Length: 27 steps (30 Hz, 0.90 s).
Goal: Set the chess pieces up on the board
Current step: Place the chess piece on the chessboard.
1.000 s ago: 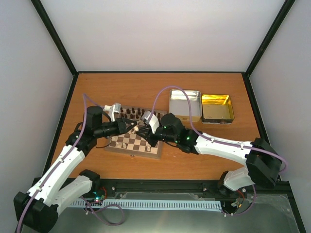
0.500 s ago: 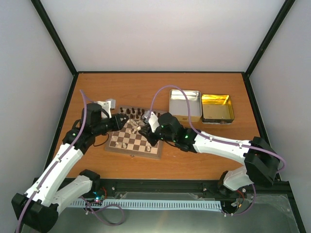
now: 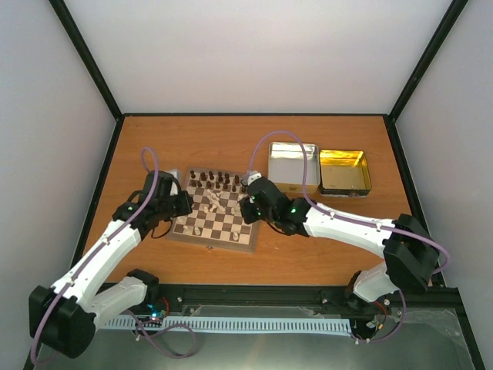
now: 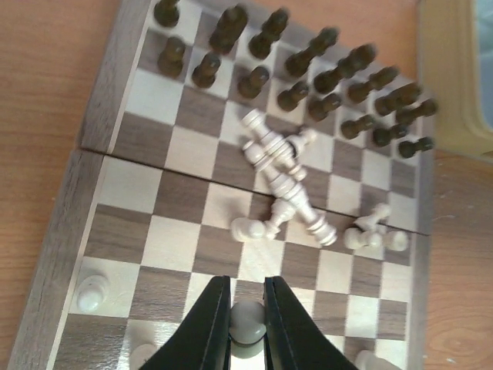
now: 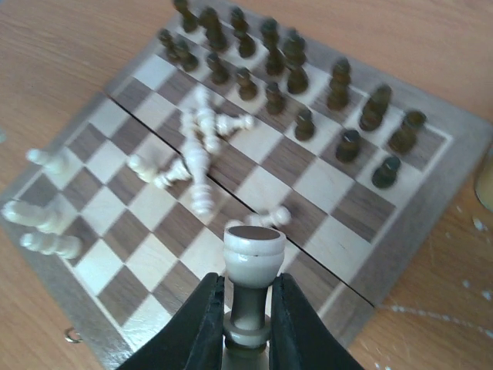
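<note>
Cream chessmen (image 5: 253, 247) pinched by left end effector (image 4: 247, 297) and right end effector (image 5: 248, 291) over the board (image 4: 62, 254); a slip could topple dark pieces (image 5: 339, 85).

The board (image 4: 58, 254) lies flat, a checkered wooden square with a brown border. Dark pieces (image 4: 253, 81) stand upright in two rows along its far edge. In the middle, fallen pale pieces (image 4: 281, 166) lie in a loose heap, some crossing each other. A few standing pale pieces (image 4: 91, 291) are on the near rows. My left gripper (image 4: 246, 297) pinches a round-headed pale piece (image 4: 248, 327). My right gripper (image 5: 248, 289) pinches a flat-topped pale piece (image 5: 254, 248), upright above the board.
</note>
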### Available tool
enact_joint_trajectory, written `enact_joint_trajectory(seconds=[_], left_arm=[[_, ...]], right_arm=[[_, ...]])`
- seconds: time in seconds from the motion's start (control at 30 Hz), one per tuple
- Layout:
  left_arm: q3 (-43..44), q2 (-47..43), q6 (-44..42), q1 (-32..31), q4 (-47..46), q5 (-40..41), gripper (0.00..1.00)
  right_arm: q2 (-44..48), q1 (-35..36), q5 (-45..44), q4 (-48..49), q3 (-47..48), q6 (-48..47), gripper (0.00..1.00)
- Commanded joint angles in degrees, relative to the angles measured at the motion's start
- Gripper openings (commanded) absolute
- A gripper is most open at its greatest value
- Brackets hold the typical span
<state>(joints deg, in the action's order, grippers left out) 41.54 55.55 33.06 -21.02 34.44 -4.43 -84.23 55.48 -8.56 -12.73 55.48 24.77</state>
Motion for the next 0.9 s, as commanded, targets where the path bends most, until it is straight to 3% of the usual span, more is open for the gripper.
enact_joint_trajectory(seconds=[0.0, 0.4, 0.87], left_arm=[[-0.59, 3.96, 0.79, -0.34, -1.09, 2.95, 0.03], [-3.14, 11.53, 2.64, -0.91, -2.24, 5.36, 0.04], [-6.44, 14.05, 2.99, -1.06, -8.17, 6.21, 0.06]], right_arm=[[-1.73, -1.13, -2.63, -4.53, 1.19, 5.22, 0.15], [-2.91, -1.97, -0.20, -2.92, 1.07, 5.11, 0.15], [-2.83, -2.31, 1.17, -2.24, 1.04, 5.17, 0.15]])
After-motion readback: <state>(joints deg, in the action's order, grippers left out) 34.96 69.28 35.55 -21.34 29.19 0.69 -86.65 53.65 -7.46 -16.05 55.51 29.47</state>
